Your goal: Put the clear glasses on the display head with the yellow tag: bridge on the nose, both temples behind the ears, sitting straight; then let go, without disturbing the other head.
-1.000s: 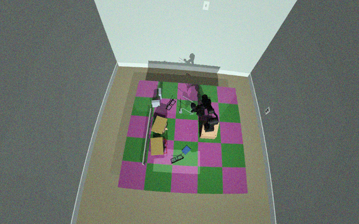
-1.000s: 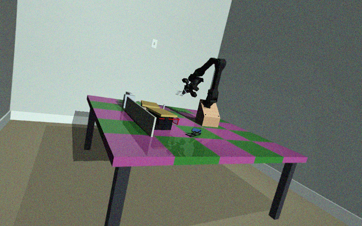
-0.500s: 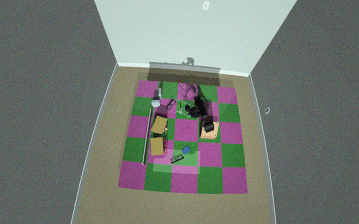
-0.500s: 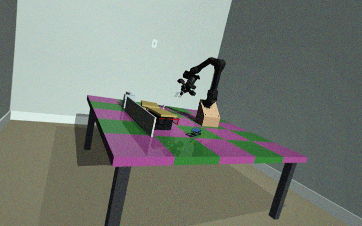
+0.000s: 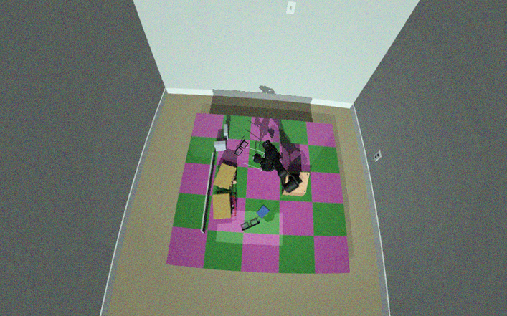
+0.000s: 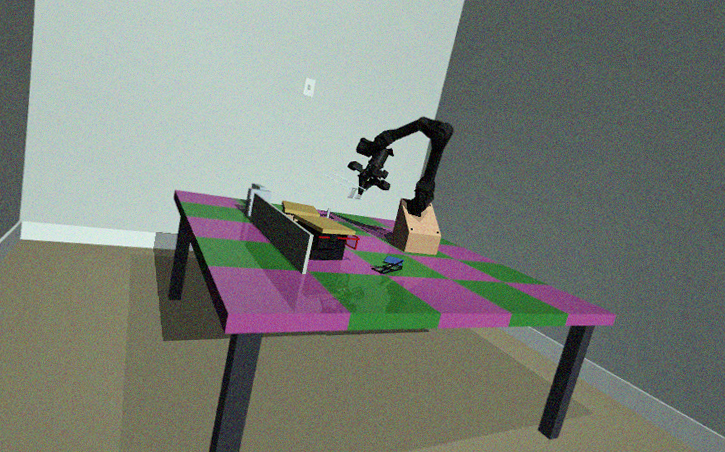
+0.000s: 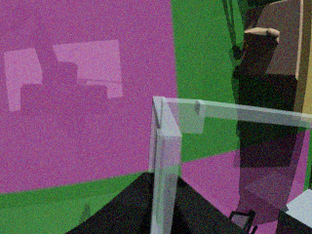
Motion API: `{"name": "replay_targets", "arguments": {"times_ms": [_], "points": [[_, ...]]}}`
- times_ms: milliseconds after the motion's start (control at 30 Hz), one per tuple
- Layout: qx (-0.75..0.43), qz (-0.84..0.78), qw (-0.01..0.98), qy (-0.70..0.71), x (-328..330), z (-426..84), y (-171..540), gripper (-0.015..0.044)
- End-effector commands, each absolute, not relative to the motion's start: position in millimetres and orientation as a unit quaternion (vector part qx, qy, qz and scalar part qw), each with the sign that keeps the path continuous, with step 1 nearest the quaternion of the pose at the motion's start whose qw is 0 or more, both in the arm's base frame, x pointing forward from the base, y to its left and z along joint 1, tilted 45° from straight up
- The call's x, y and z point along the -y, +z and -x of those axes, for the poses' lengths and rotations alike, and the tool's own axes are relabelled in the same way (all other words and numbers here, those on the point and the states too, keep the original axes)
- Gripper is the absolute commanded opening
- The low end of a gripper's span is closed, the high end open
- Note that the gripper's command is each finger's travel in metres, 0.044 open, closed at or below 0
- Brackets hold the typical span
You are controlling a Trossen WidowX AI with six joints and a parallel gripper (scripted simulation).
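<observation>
My gripper (image 5: 261,159) (image 6: 365,185) (image 7: 159,183) is shut on the clear glasses (image 6: 351,190) (image 7: 164,150) and holds them high above the checkered table (image 6: 377,308). In the wrist view one clear temple runs off to the right. Two tan-topped display heads (image 5: 225,176) (image 5: 221,205) (image 6: 324,224) stand side by side left of the gripper, on dark bases. One of them shows at the upper right of the wrist view (image 7: 284,35). Something red (image 6: 351,241) sits at the nearer head. I cannot make out a yellow tag.
A long dark panel (image 5: 207,191) (image 6: 279,232) stands to the left of the heads. Black glasses (image 5: 241,147) lie near a white box (image 5: 220,145). Dark glasses (image 5: 247,224) (image 6: 383,267) and a blue block (image 5: 263,210) (image 6: 394,260) lie in front. The arm's wooden base (image 6: 417,233) stands at the right.
</observation>
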State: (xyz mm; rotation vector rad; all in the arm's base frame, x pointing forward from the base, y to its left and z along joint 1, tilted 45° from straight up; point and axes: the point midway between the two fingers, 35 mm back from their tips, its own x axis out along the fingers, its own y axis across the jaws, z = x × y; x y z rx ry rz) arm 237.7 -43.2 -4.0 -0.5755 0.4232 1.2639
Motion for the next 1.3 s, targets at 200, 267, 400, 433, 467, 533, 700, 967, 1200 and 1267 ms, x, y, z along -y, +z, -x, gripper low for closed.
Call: {"name": "replay_targets", "arguments": {"times_ms": [200,267,400,433,467,533,700,967,1200,1267], "points": [[-0.228,0.248,0.718,0.609,9,-252,13,0.0000],[-0.235,0.245,0.713,0.614,1,-254,16,0.0000],[-0.248,0.240,0.701,0.624,-14,-257,23,0.0000],[-0.251,0.239,0.698,0.626,-18,-258,25,0.0000],[-0.255,0.238,0.696,0.628,-22,-258,26,0.0000],[-0.261,0.236,0.690,0.633,-30,-259,30,0.0000],[-0.277,0.231,0.676,0.642,-50,-260,39,0.0000],[-0.301,0.225,0.655,0.655,-84,-257,54,0.0000],[-0.321,0.221,0.638,0.664,-112,-250,67,0.0000],[-0.323,0.221,0.637,0.665,-115,-249,68,0.0000]]}}
